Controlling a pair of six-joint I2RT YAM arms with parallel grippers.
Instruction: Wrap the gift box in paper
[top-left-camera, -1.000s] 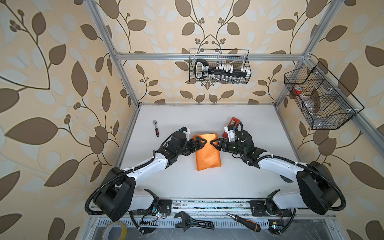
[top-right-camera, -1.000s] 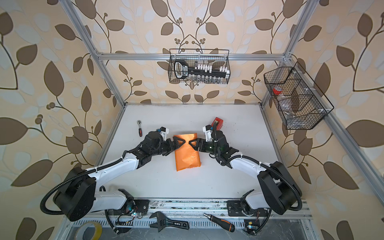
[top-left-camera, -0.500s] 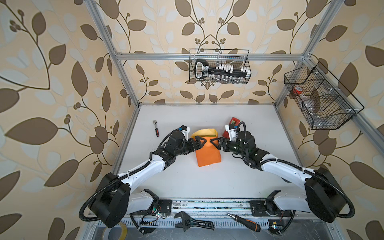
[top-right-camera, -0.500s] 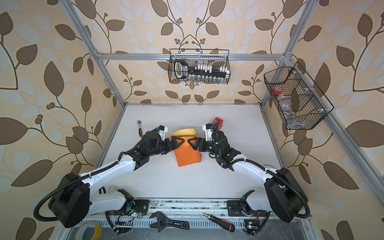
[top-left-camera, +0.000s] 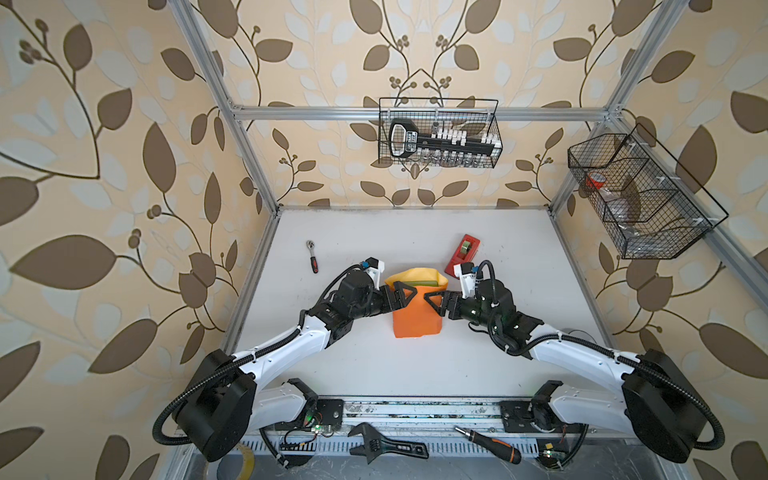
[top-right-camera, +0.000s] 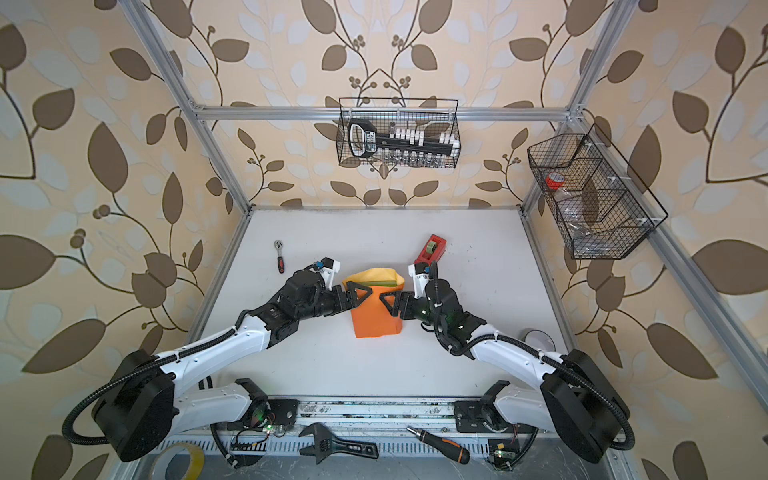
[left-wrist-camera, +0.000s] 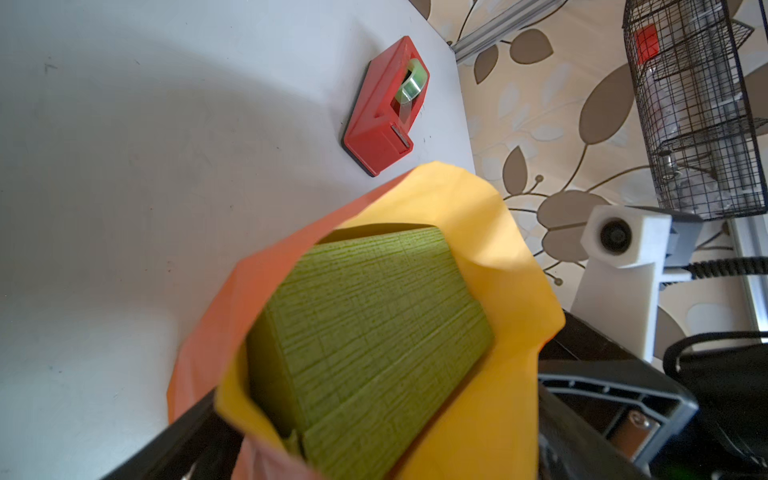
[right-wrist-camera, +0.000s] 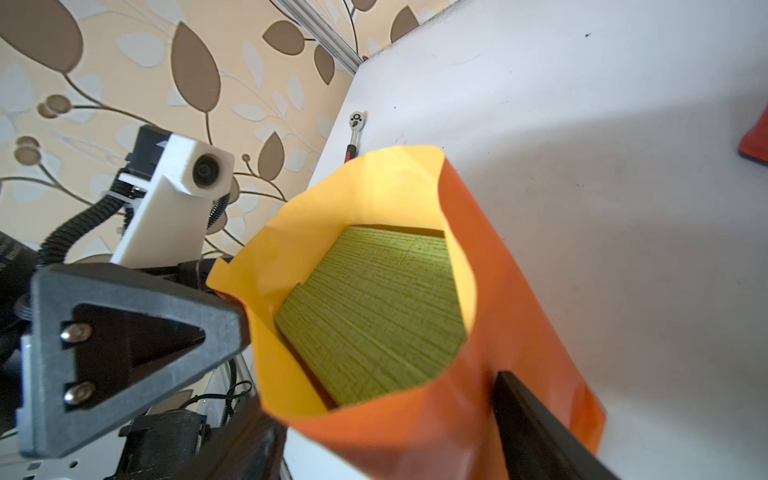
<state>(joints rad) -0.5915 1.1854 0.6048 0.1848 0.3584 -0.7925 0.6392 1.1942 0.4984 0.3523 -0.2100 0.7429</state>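
At centre, left fingers (right-wrist-camera: 45, 332) gape around one paper (top-left-camera: 415, 324) (one box (left-wrist-camera: 374, 324) inside); right fingers (right-wrist-camera: 540, 440) clasp it.

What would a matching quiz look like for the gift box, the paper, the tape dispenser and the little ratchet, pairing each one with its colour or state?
Things:
1. gift box
2. paper
3. tape dispenser
4. ratchet

Descriptions:
A. red, with a roll of tape in it
B. orange outside, yellow inside
C. green, sitting inside the wrap
D. metal head, red and black handle

Pairs: 1-C, 2-B, 3-A, 4-D
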